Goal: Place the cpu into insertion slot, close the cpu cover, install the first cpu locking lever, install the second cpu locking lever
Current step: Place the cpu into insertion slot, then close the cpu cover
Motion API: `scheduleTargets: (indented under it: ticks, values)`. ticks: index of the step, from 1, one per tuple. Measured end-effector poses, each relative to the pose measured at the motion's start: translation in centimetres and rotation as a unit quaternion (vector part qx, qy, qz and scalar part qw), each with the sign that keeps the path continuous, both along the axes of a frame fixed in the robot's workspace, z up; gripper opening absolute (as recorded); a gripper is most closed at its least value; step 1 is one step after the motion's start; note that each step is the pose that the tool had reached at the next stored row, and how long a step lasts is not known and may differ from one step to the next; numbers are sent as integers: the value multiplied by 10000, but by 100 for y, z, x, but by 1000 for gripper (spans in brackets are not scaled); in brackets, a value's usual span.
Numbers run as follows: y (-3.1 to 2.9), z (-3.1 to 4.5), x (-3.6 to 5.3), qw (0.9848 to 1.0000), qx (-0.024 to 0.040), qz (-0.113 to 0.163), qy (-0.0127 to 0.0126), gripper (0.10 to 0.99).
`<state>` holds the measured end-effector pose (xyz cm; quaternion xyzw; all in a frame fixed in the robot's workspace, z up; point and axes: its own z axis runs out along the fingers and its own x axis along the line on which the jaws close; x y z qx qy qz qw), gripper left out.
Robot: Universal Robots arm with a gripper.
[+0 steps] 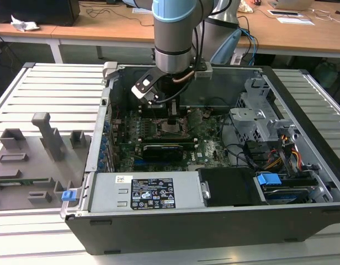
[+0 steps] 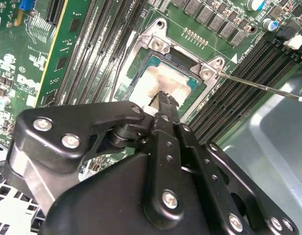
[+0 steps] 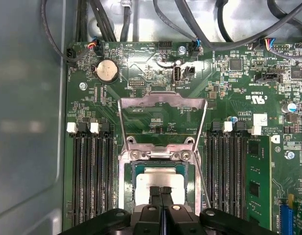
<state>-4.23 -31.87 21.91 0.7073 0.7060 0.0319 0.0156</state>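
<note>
Gripper (image 3: pixel 161 188) fingers (image 3: pixel 154 193) are pressed together (tips on the cpu (image 3: pixel 161 175)) over the insertion slot (image 3: pixel 132 178), at the exterior view's centre; cpu cover (image 3: pixel 163 100) is swung open.

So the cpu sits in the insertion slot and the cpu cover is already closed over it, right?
Not quite: the cpu sits in the insertion slot, but the cpu cover is open, swung back from it, as the first wrist view shows.

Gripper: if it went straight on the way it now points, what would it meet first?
The cpu, lying in the insertion slot. In both wrist views the gripper has its closed tips directly over the pale face, perhaps touching already; depth is unclear.
</note>
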Motion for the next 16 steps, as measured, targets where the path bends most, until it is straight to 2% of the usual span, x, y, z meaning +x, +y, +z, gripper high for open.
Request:
scheduleTargets:
  ticks: [5, 16]
  values:
    - [0, 39, 0, 10000, 1, 0, 0, 106]
    - [-1, 60, 0, 10000, -1, 0, 1, 106]
